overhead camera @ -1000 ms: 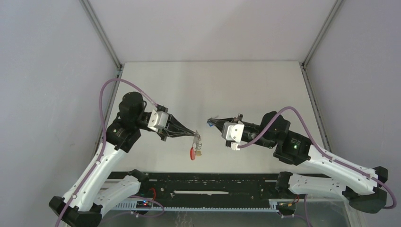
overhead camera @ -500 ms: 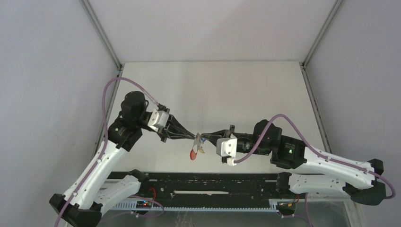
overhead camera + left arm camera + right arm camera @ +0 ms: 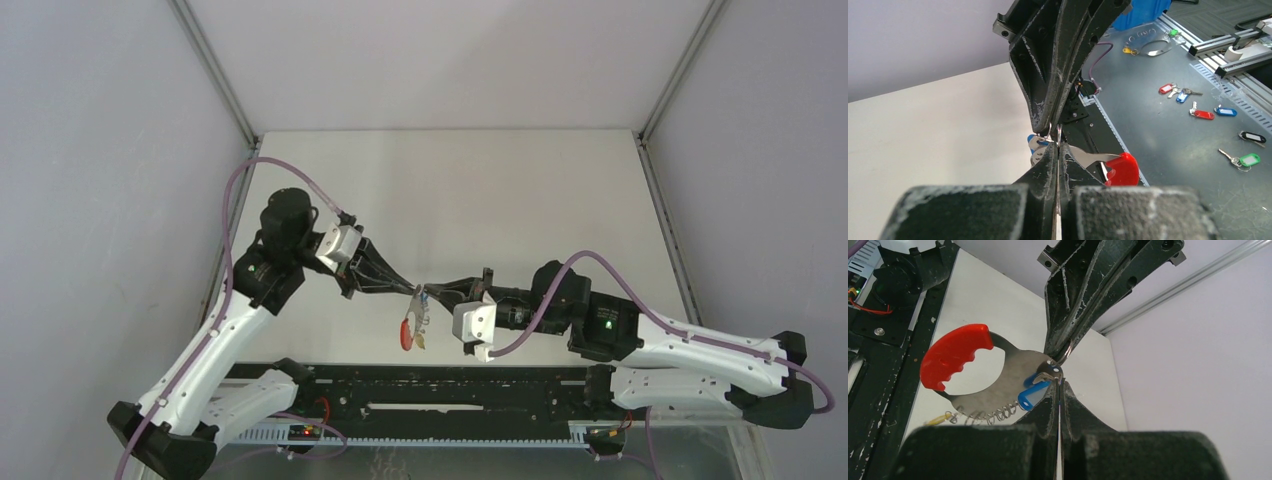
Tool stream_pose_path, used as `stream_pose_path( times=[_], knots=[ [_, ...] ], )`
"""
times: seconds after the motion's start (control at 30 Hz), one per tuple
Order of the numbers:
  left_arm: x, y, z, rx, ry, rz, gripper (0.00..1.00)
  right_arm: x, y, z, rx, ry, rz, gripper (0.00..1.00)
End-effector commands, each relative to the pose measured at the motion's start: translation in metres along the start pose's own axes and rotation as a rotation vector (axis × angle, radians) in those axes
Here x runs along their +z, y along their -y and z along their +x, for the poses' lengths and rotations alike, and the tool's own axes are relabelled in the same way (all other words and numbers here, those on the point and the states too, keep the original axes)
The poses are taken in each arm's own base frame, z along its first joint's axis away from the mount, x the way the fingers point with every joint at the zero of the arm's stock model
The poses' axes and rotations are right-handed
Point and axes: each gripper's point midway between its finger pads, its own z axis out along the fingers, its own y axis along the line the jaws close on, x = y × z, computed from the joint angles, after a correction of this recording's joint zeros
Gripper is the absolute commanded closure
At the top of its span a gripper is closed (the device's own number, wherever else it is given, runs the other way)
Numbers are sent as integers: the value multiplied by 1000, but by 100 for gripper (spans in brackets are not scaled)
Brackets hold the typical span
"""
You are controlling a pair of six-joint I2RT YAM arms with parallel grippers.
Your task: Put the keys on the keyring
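Curving grey metal keyring point(image 3: 1018, 362) w/ ribbed red band point(image 3: 955, 355).

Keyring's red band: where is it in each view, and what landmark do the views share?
Top external: red band just below picture centre.
Left wrist: right of centre, lower half.
Right wrist: left of centre, upper half.
Shared landmark: the blue key, against the grey plate of the keyring in all three.

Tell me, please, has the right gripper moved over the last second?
Yes. In the top view the right gripper has come left and closer to the black base rail, up to the keyring.
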Motion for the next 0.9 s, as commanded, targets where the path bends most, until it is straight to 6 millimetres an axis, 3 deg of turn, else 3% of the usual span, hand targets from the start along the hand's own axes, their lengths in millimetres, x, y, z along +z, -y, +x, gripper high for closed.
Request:
stream_pose_path(
  times=[0.0,0.87],
  knots=[
    [1,5,-32,88,27,34,100,-3,11,-16,-25,59,46,100],
    [1,-3,-30,87,23,10,100,-3,12,-23,-37,83,50,100]
  ],
)
